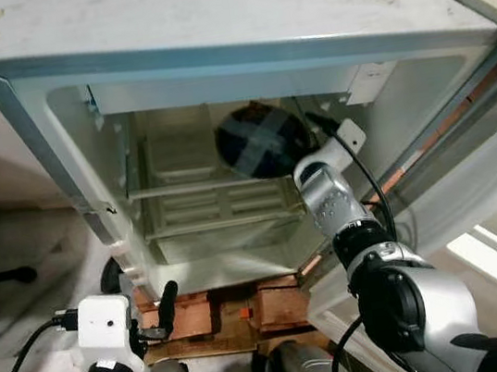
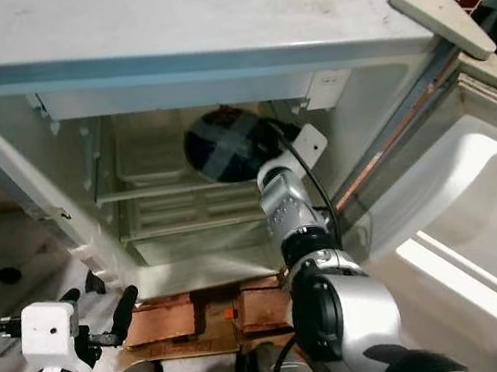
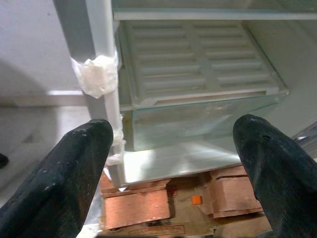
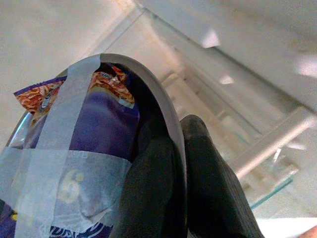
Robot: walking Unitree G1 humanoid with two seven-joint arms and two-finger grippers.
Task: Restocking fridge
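The small white fridge (image 1: 206, 24) stands open before me. My right arm reaches into it, and the right gripper (image 4: 178, 148) is shut on the rim of a dark bowl (image 1: 260, 139) crossed with tape, held above the glass shelf (image 1: 202, 186). In the right wrist view the bowl (image 4: 74, 163) holds a purple snack packet under pale tape. My left gripper (image 3: 173, 163) is open, low at the front left of the fridge; one finger (image 1: 166, 306) stands below the fridge's bottom edge.
The fridge door (image 2: 476, 208) hangs open at the right. A clear crisper drawer (image 3: 198, 119) sits at the fridge's bottom. Wooden blocks (image 1: 221, 316) prop the fridge off the floor. White tape (image 3: 96, 74) wraps the fridge's left frame.
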